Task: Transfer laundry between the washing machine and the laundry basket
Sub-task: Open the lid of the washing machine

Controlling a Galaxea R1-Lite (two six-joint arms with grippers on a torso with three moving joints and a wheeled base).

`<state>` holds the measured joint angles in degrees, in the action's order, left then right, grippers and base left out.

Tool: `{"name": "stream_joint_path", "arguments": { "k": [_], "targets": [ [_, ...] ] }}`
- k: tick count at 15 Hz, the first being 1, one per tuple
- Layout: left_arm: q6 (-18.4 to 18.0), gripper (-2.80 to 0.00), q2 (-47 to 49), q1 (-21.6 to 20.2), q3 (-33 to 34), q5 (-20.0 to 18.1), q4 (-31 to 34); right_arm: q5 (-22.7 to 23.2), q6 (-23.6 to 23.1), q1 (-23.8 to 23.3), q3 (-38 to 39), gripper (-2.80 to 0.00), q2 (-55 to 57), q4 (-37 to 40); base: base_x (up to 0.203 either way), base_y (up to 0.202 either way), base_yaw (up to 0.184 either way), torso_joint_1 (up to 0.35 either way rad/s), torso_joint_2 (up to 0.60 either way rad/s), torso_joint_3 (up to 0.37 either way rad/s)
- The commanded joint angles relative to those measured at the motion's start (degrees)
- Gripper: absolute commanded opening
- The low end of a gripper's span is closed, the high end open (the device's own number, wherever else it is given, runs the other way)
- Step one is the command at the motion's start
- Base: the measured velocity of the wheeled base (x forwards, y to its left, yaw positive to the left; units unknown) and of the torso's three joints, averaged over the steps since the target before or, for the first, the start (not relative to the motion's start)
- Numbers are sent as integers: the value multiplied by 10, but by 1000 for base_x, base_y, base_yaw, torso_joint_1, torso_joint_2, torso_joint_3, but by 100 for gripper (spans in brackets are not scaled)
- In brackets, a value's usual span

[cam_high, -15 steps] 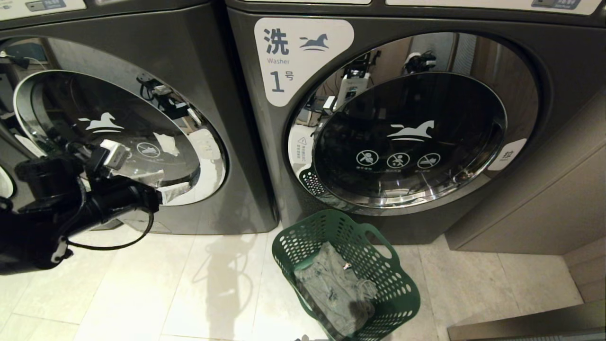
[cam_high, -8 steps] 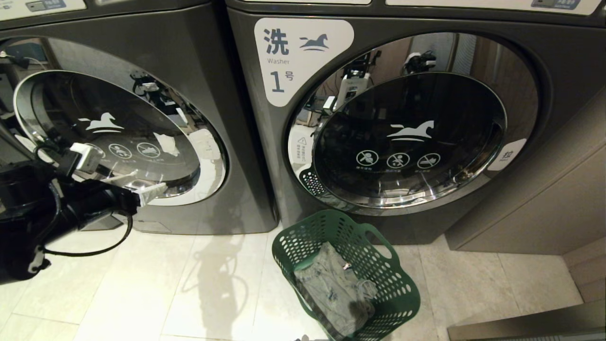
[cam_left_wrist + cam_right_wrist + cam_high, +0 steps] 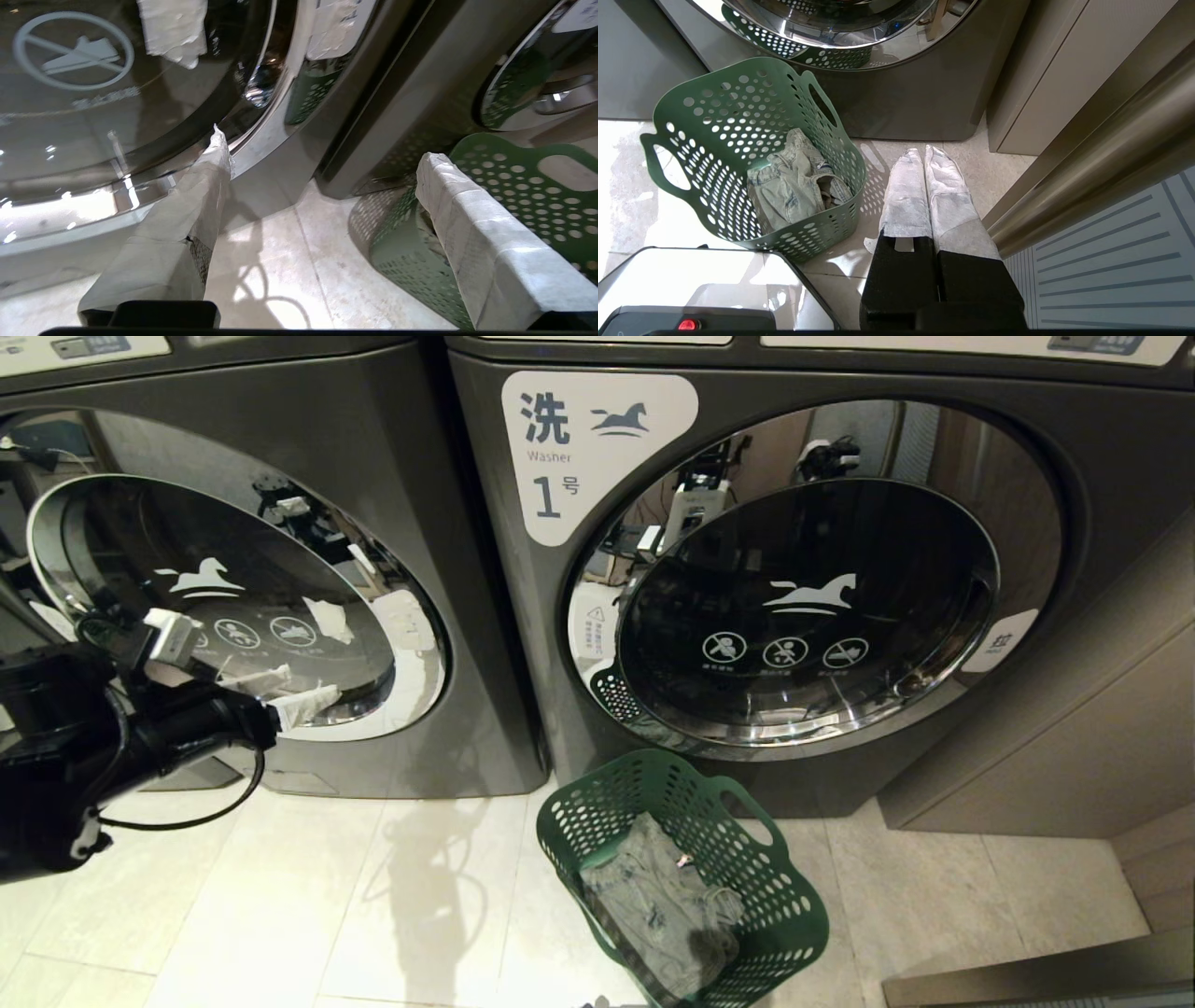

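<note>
The laundry (image 3: 653, 905) lies in the laundry basket (image 3: 597, 803), well apart from the left gripper (image 3: 280, 695) (fingers spread, holding nothing): faded grey-green denim, crumpled, seams showing.

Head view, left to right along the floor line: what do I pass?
Left gripper, jaws open → left washer → basket holding the laundry → washer 1 → beige cabinet.
</note>
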<state>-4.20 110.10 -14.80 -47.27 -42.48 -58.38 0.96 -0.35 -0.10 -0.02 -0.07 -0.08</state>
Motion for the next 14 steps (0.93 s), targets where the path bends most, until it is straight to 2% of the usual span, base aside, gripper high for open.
{"name": "stream_joint_path", "arguments": {
  "k": [1, 6, 14],
  "targets": [
    [6, 0, 25, 2, -21, -12, -7, 0, 0, 0, -1, -280, 0, 0, 0, 0, 0, 0, 0, 0],
    [7, 0, 89, 3, -120, -12, -20, 0, 0, 0, 0, -280, 0, 0, 0, 0, 0, 0, 0, 0],
    [2, 0, 152, 94, -204, -9, -46, 0, 0, 0, 0, -280, 0, 0, 0, 0, 0, 0, 0, 0]
  ]
}}
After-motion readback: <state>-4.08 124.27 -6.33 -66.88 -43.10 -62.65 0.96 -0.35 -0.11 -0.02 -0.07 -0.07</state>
